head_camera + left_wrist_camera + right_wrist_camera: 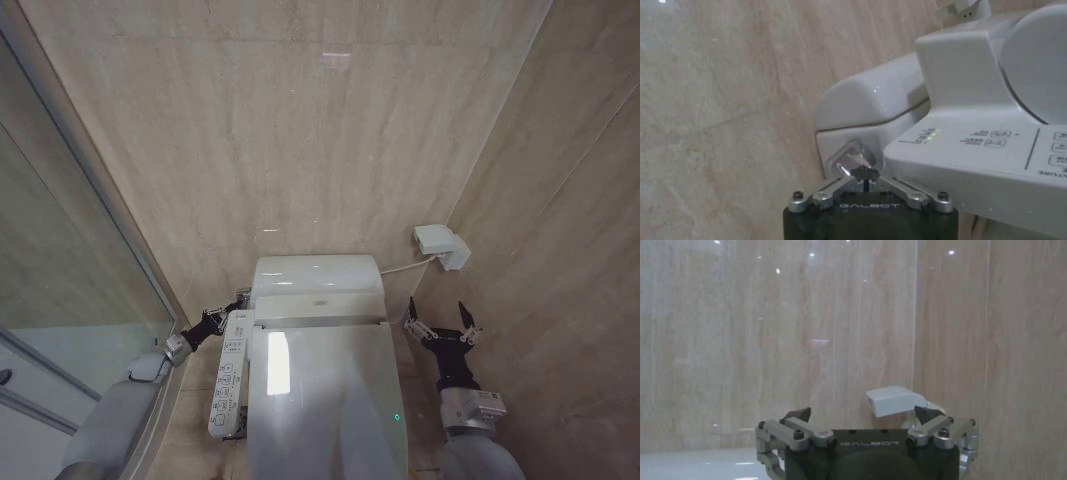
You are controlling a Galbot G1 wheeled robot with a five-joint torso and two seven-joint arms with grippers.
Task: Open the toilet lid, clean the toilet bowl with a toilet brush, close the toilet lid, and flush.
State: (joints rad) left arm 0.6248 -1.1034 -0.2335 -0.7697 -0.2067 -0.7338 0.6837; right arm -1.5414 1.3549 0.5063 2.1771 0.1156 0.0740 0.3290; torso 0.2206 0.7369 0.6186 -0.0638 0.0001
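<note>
In the head view the toilet lid [325, 400] lies down flat over the bowl, glossy and shut, with the cistern housing [316, 280] behind it against the beige wall. The left tool [238, 297] reaches in at the rear left of the toilet, just above the long button panel [230, 375]. The right tool [442, 325] hangs to the right of the toilet, apart from it, its fingers spread wide, below a small white wall box [442, 245].

In the left wrist view the left tool [867, 175] has its fingertips pressed together right at a chrome flush lever [850, 159] on the side of the cistern, seemingly touching it.

In the right wrist view the right tool [863, 415] faces the wall, fingers spread and pinching nothing.

Judging from the lid being down and the left tool at the lever, the task looks to be at its last step, the flush; whether the lever is already pushed I cannot tell.
</note>
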